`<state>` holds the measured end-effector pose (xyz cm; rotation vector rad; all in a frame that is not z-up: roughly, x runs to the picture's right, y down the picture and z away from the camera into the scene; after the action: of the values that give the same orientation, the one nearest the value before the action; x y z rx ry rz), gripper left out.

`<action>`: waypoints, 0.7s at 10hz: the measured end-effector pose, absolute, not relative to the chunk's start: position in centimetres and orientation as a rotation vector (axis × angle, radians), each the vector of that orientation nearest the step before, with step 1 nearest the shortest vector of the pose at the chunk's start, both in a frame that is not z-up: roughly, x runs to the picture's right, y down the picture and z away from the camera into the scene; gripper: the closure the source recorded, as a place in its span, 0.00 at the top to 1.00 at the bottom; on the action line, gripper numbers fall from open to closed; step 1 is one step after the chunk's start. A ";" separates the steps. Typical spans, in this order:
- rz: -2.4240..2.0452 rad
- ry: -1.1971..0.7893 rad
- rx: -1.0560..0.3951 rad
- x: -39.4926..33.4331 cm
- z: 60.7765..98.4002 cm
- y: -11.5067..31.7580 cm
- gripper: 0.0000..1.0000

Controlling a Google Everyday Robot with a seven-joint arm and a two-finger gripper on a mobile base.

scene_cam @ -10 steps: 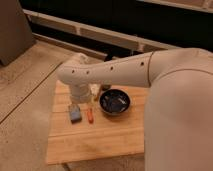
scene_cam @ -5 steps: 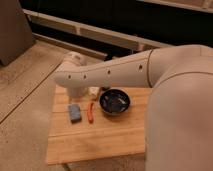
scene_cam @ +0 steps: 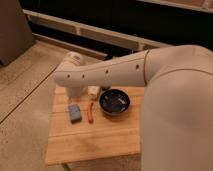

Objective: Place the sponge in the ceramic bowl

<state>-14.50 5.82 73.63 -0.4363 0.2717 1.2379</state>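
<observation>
On the left half of the wooden table (scene_cam: pixel 100 142) the sponge (scene_cam: pixel 75 113) lies flat, a small blue-grey block resting free on the slats. Just beside it at 3 o'clock lies a thin orange-red stick (scene_cam: pixel 90 112), roughly parallel to the sponge's long side and apart from it. Farther out at 2 o'clock, past the stick, the ceramic bowl (scene_cam: pixel 114 102) stands upright on the table, round, dark and glossy, with a pale glint inside that I cannot make out. At the bowl's 10 o'clock, which is the sponge's 1 o'clock, a small white cup (scene_cam: pixel 93 91) stands close to the bowl's rim, partly hidden by the arm. The gripper (scene_cam: pixel 76 95) hangs at the sponge's 12 o'clock, at the lower end of the wrist column, near the sponge but apart from it. Its jaws are spread wide and grasp nothing. The white arm (scene_cam: pixel 115 72) reaches in from 3 o'clock over the table's far edge, and its bulky upper part fills the right of the view. Speckled floor (scene_cam: pixel 22 95) surrounds the table, and a pale rail (scene_cam: pixel 100 35) crosses a dark wall at 12 o'clock.
</observation>
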 end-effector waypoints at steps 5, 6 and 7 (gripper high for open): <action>1.135 0.293 -0.526 -18.2 78.8 7.1 0.65; 1.141 0.306 -0.531 -17.8 79.7 7.1 0.65; 1.151 0.331 -0.541 -17.2 80.6 7.3 0.65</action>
<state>-17.19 7.31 80.62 -0.5408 0.3309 1.1511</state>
